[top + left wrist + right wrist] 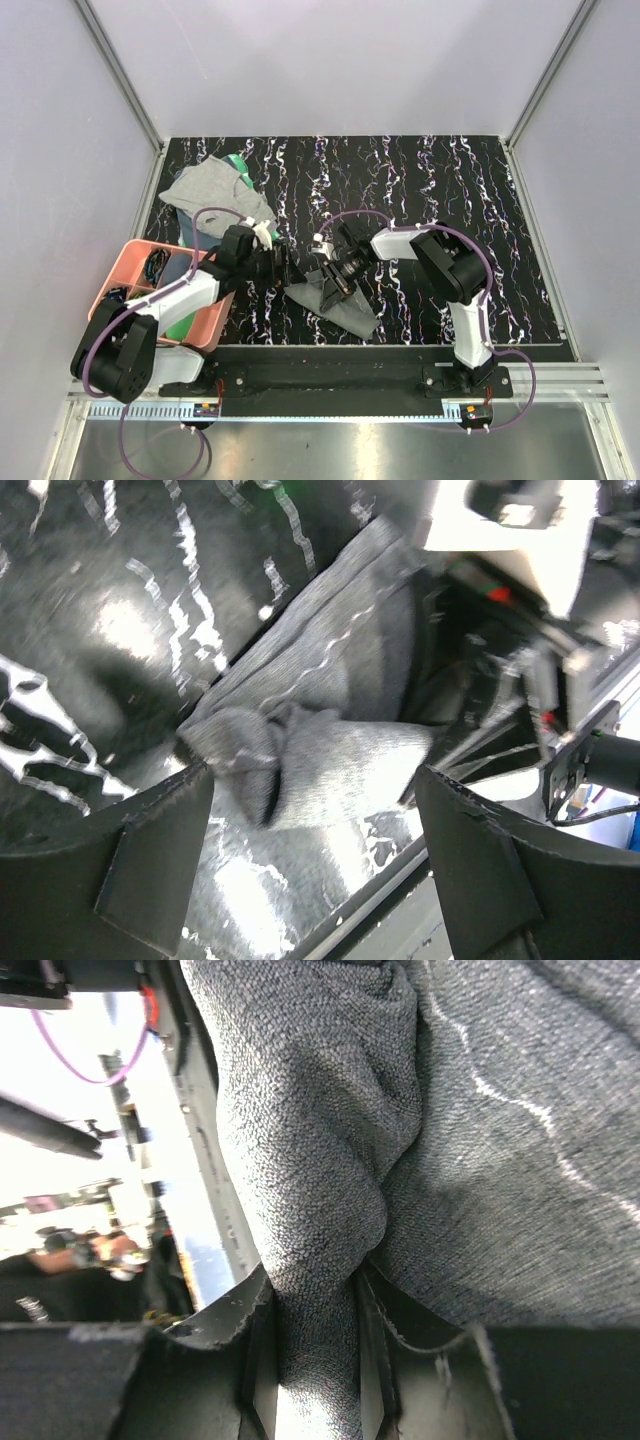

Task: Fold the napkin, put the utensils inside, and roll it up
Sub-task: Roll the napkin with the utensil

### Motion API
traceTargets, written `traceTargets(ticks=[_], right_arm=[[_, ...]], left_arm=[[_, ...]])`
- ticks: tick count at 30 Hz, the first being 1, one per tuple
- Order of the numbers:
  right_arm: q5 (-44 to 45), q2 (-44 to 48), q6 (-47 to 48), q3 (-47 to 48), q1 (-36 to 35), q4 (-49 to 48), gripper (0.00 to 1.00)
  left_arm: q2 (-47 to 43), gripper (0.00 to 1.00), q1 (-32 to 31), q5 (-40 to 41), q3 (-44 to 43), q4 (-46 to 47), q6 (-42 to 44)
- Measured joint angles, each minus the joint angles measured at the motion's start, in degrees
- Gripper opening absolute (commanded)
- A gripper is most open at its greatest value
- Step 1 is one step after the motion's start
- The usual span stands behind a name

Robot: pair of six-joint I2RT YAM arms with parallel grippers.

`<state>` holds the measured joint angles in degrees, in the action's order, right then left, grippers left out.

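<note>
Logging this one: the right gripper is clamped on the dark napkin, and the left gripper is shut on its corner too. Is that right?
No. The left gripper is open: the left wrist view shows its fingers spread wide, the bunched corner of the napkin unpinched between them. The right gripper is clamped on the napkin.

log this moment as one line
napkin: crumpled on table | left gripper: open, straddling its bunched end | right gripper: shut on napkin

A glossy black tabletop [470,200] veined with white marbling sits inside a booth of plain pale lavender-white walls [340,60], joined by slanted aluminium corner posts [120,70], evenly lit, with a metal rail [340,415] along the near edge.
</note>
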<state>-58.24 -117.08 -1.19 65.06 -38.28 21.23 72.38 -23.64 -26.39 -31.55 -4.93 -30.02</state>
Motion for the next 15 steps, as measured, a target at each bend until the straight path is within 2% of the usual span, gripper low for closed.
traceTargets(ticks=[8, 12, 15], right_arm=[[-7.4, -4.5, -0.2, 1.5, 1.7, 0.6, 0.27], [-8.3, -5.2, -0.3, 2.1, 2.1, 1.0, 0.27], [-8.8, -5.6, -0.4, 2.3, 2.2, 1.2, 0.32]], left_arm=[[3.0, 0.69, -2.1, -0.7, 0.0, 6.9, 0.0], [5.9, 0.48, -3.1, -1.3, 0.1, 8.8, 0.2], [7.3, 0.31, -3.3, -1.3, 0.1, 9.7, 0.0]])
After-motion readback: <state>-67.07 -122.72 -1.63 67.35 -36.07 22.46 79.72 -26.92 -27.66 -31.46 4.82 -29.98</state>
